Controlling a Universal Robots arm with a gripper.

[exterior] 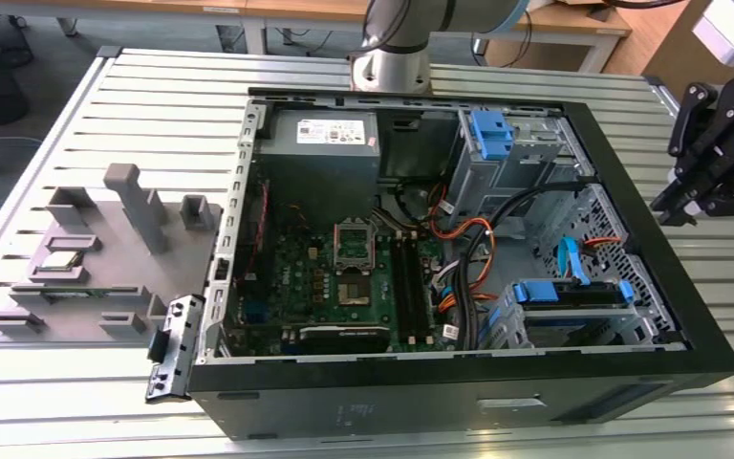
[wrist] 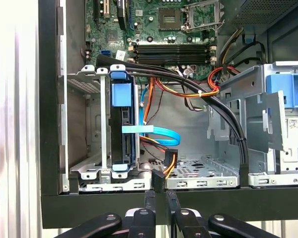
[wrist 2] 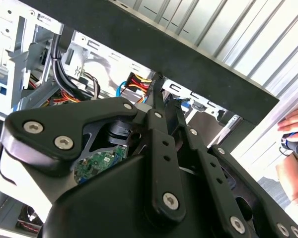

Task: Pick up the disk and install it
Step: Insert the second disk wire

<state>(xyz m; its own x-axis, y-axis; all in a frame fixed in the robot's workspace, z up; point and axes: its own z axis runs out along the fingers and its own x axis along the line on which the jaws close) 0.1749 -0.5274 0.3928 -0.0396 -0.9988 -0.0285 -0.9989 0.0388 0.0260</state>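
Room is tight along the black rim [exterior: 702, 316] of the open computer case [exterior: 341, 406] on the exterior view's right. There our pincer [exterior: 676, 215] hangs just outside that rim, over the slatted table [exterior: 150, 96], apart from the case. We see bare slats on that side, and on the exterior view's left a grey fixture [exterior: 99, 239] stands beside the case.

In the first wrist view the fingertips of the pincer [wrist: 160, 196] sit slightly apart with nothing between them, right in front of the rim [wrist: 114, 206]. In the second wrist view the pincer [wrist 2: 156, 82] points at the same edge, and a person's hand [wrist 2: 295, 124] shows beyond the case.

We find the disk [exterior: 572, 296] inside the case, seated in the near drive cage [exterior: 622, 330] on the exterior view's right, framed by its blue caddy. In the first wrist view the disk [wrist: 123, 129] stands on edge in that cage, just across the rim from the fingertips and not touching them. Black and orange cables [wrist: 188, 91] run beside the cage.
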